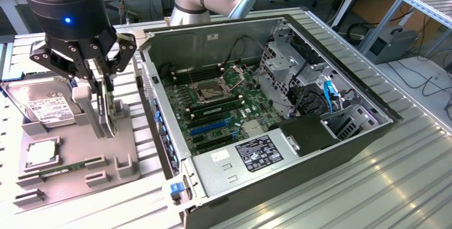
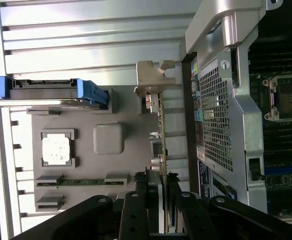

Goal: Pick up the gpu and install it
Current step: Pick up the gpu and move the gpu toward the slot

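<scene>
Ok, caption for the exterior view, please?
Pincer clamped on the upright graphics card at the grey tray, beside the open computer case.

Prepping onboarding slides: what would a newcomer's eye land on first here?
The open computer case, lying on its side in the middle of the exterior view, motherboard and empty CPU socket exposed. At that view's left, the gripper stands over the grey fixture tray, its fingers clamped on the gpu standing on edge there, a hard drive beside it.
</scene>
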### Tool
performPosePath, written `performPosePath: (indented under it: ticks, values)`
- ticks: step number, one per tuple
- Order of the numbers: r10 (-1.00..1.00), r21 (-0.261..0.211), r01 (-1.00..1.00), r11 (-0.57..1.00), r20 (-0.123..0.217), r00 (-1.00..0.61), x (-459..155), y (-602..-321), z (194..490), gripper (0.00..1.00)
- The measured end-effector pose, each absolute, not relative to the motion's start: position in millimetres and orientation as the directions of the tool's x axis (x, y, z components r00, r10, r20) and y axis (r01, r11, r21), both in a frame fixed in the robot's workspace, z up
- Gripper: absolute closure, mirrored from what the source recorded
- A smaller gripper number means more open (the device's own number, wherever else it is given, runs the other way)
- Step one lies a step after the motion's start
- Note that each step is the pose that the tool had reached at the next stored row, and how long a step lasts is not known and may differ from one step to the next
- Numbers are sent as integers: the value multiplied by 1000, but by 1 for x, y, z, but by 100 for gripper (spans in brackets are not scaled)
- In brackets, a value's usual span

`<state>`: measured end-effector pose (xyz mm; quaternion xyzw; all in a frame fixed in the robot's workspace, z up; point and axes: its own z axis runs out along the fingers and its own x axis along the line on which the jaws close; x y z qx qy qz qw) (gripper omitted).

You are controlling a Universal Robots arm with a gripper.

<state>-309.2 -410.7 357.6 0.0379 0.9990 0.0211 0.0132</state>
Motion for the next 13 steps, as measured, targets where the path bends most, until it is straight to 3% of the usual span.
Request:
performPosePath:
  ticks: [13]
  values:
    - [76, 43, 75, 996, -25, -997, -309, -411, 361, 73]
